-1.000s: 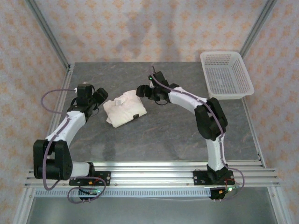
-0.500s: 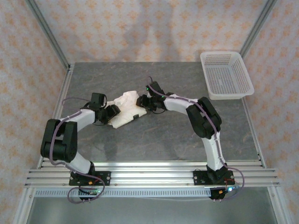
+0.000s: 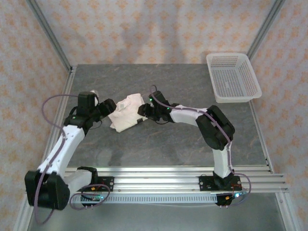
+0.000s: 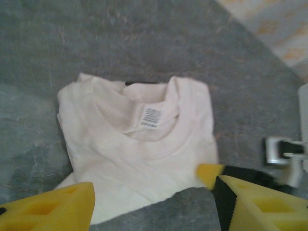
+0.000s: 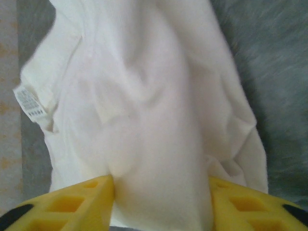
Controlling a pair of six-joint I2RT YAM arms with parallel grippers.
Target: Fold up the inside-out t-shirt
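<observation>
Folded t-shirt (image 3: 126, 110) on the grey desk (image 3: 168, 139), left of centre, between the two tools; a white mesh basket (image 3: 233, 77) stands well apart at the far right corner. In the overhead view the arms cover both side edges of the shirt, so contact there is hard to judge. In the left wrist view a blurred grey-white part at the right edge cannot be identified. The right wrist view cuts off the shirt's near edge. Left tool (image 4: 147, 185): yellow fingers (image 4: 53, 209) wide apart, the shirt's near edge lying between them, collar label (image 4: 151, 118) facing up. Right tool (image 5: 161, 182): fingers closed against a thick fold of the shirt, cloth filling the gap.
</observation>
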